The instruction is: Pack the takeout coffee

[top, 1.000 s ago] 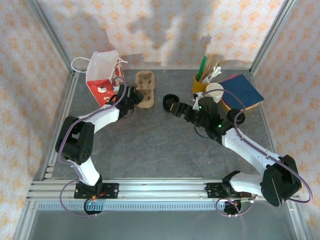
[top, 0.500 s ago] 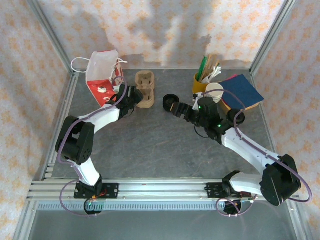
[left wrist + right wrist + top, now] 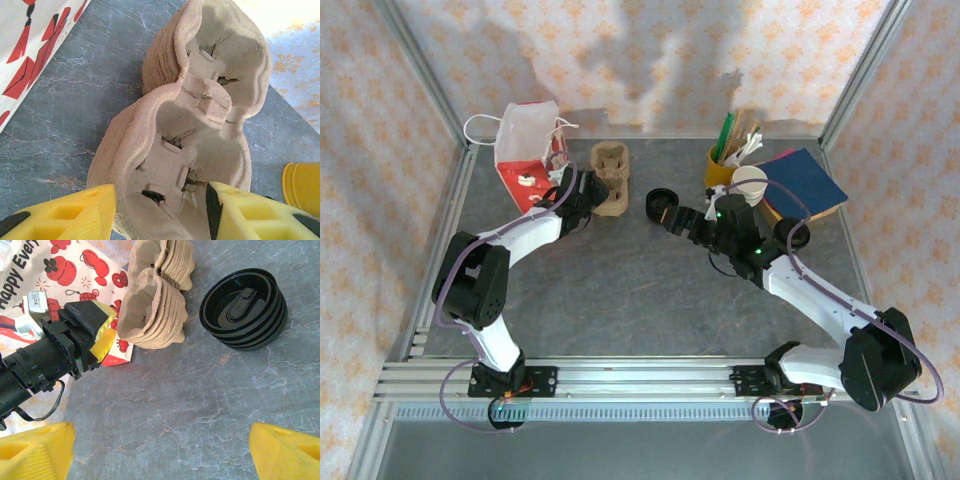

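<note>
The low round thing is a stack of black cup lids, standing on the grey table [image 3: 620,290]; it also appears in the top view [image 3: 660,204]. My right gripper [image 3: 160,455] hangs open just short of it, its yellow fingertips [image 3: 35,450] wide apart over bare table [image 3: 685,218]. My left gripper [image 3: 160,215] is at the stack of brown pulp cup carriers [image 3: 200,125], open, with a yellow finger on each side of the stack's near end [image 3: 588,195]. I cannot tell if the fingers touch it.
A red-and-white paper bag [image 3: 525,150] stands at the back left, right beside the carriers [image 3: 610,178]. A yellow cup of sticks and straws [image 3: 725,160], a stack of white cups [image 3: 750,182] and blue and red napkins [image 3: 805,180] crowd the back right.
The left gripper's jaws have widened slightly at the carrier stack and the wrist has shifted a little. The right arm has stayed where it was.
</note>
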